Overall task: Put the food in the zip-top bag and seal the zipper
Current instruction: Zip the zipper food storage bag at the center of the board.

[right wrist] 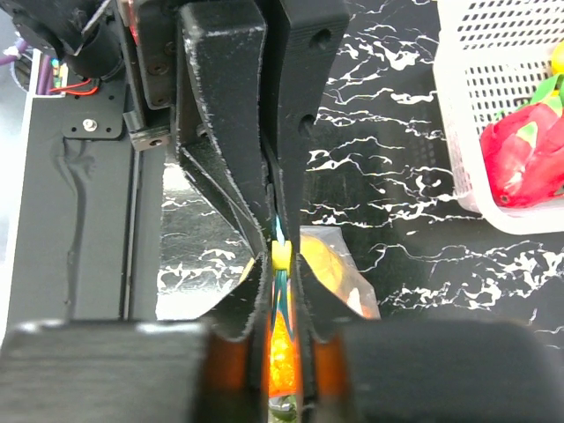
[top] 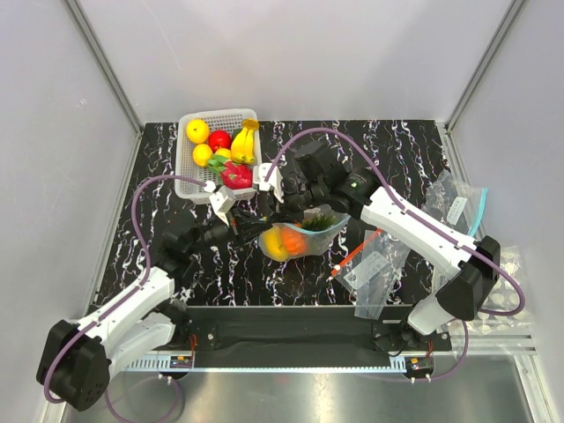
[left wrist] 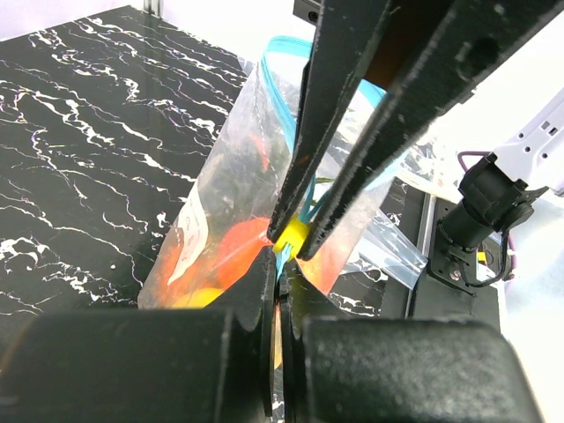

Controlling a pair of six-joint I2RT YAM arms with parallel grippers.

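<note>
Since the food (left wrist: 233,256) sits inside the zip-top bag (left wrist: 220,203) near the table's (top: 397,150) middle, sealing is in hand: the left gripper (left wrist: 280,264) clamps the bag's mouth, and the right gripper (right wrist: 282,264) pinches the zipper (left wrist: 280,42) (by its yellow slider (left wrist: 291,236)) and likely must next draw it across.

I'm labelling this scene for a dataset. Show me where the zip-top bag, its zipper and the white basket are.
zip-top bag (top: 328,231): top view, clear right-hand side.
zipper (left wrist: 280,88): left wrist view, teal strip along the mouth.
white basket (top: 190,185): top view, bare near-left corner.
</note>
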